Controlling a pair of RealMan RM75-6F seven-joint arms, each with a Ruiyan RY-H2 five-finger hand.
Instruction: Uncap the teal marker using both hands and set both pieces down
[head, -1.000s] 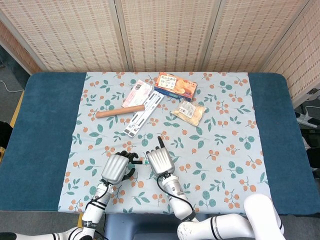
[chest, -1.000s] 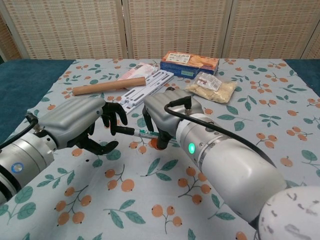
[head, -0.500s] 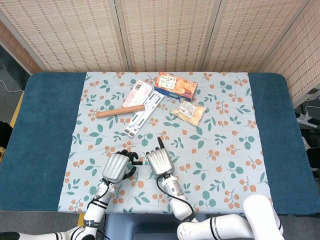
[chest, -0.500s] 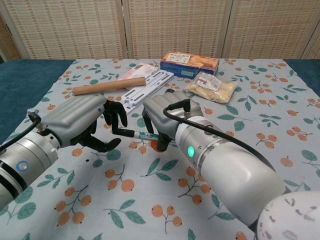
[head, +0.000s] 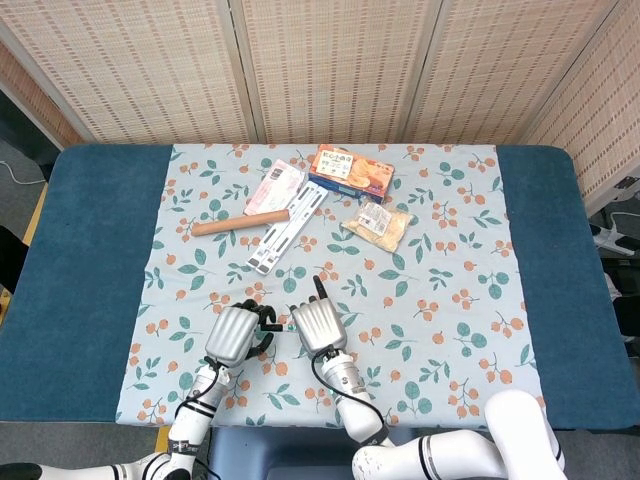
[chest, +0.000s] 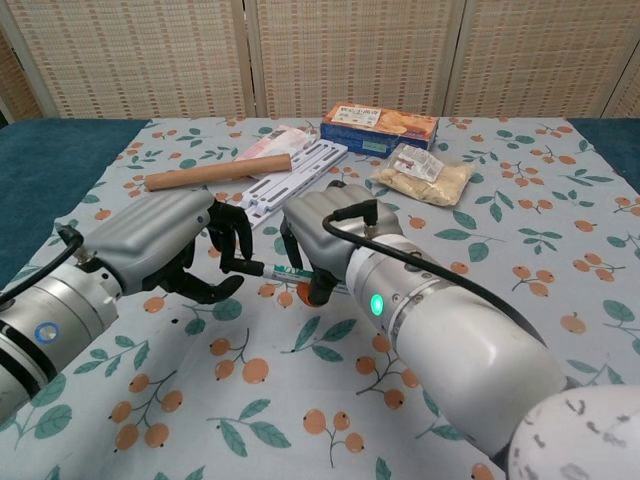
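The dark fingers (chest: 232, 232) of the left hand (chest: 160, 245) are clamped on the black end of the teal marker (chest: 283, 269), and the right hand (chest: 325, 235) has its fingers closed around the other part of it, so the marker lies level between the two hands, a little above the flowered cloth (chest: 520, 230). Both hands are near the front edge of the surface (head: 100, 250). Further back on the cloth lie a brown rolling stick (chest: 217, 171), a white strip pack (chest: 295, 183), an orange box (chest: 379, 125) and a bag of snack (chest: 424, 178)
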